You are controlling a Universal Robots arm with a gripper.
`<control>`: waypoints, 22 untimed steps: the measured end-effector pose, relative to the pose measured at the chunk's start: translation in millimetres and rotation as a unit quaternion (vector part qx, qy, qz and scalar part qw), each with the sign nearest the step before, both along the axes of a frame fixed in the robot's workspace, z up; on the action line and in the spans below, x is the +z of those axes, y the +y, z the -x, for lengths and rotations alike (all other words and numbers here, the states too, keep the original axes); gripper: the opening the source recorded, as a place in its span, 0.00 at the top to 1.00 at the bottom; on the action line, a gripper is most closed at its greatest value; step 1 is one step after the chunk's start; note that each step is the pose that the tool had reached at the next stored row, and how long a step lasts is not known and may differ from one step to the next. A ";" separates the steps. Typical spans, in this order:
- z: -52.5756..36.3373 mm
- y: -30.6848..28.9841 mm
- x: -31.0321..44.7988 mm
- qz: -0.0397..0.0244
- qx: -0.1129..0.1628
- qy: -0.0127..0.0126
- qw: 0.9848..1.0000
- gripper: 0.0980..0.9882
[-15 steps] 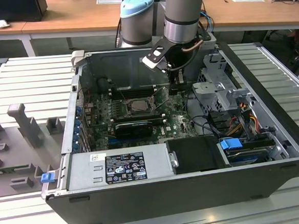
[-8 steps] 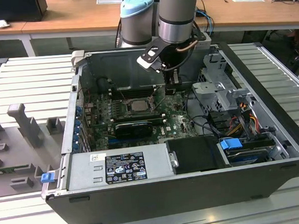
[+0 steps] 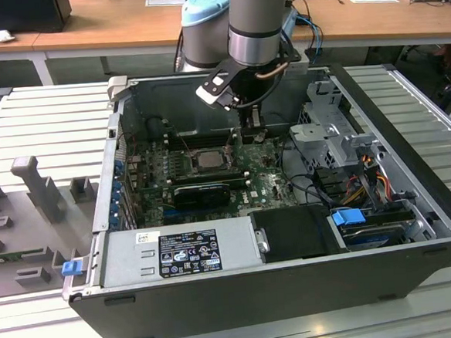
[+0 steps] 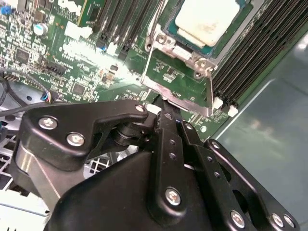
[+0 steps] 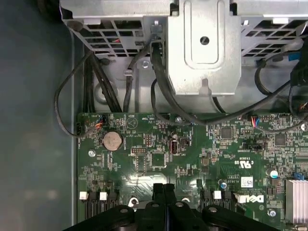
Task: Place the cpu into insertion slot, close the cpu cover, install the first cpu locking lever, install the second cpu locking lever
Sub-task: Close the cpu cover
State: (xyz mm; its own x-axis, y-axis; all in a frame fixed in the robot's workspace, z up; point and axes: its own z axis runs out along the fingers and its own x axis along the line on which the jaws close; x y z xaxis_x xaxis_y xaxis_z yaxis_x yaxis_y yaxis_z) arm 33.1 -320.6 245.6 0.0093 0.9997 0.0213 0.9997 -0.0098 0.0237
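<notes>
**Cpu** [image 3: 207, 158]: a pale square chip, seated in the insertion slot [image 3: 220, 164], a little to the left of centre in the exterior view. Smears are seen on its face in the second wrist view.

**Cpu cover** [image 4: 188, 55]: a silvery frame plate, judged to be raised open on its hinge beside the chip.

**Locking lever** [image 4: 150, 36]: a thin wire lever is seen along one edge of the frame. Whether it is latched cannot be told, and a second lever cannot be made out with certainty.

**Gripper** [image 4: 166, 109]: the black fingers are brought fully together and nothing is seen between them. The tips are held just above the board, close to one corner of the socket frame. In the exterior view the gripper hangs just to the right of the cpu.

**Surroundings:**
- The green motherboard [image 3: 269, 185] lies inside the open computer case [image 3: 189, 296].
- Long memory slots [image 4: 250, 53] run beside the socket.
- A grey power supply [image 3: 177, 253] lies along the lower edge of the case.
- A metal drive cage [image 3: 331, 131] stands at its right.
- The case rests on a ribbed bench [image 3: 44, 127].

**Progress, as judged:**
- Placement of the cpu appears to be done.
- Closing of the cover appears still to be done.
- The two levers are taken to be remaining.
</notes>
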 end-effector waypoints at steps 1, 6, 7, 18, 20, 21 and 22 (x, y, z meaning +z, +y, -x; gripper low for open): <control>2.8 0.0 0.0 0.000 0.000 0.000 1.000 0.99; 13.0 0.0 0.0 0.000 0.000 0.000 1.000 0.99; 15.9 0.0 0.0 0.000 0.000 0.000 1.000 0.99; 44.6 0.4 -10.6 0.000 0.000 0.000 1.000 0.99; 47.5 0.4 -12.1 0.000 0.000 0.000 1.000 0.99; 49.3 0.3 -12.4 0.000 0.000 0.000 1.000 0.99; 51.0 0.3 -12.6 0.000 0.000 0.000 1.000 0.99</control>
State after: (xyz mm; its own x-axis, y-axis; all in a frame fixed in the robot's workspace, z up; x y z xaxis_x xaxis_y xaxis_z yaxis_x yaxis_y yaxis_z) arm -17.9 -320.3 233.0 0.0091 0.9997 0.0215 0.9997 -0.0097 0.0244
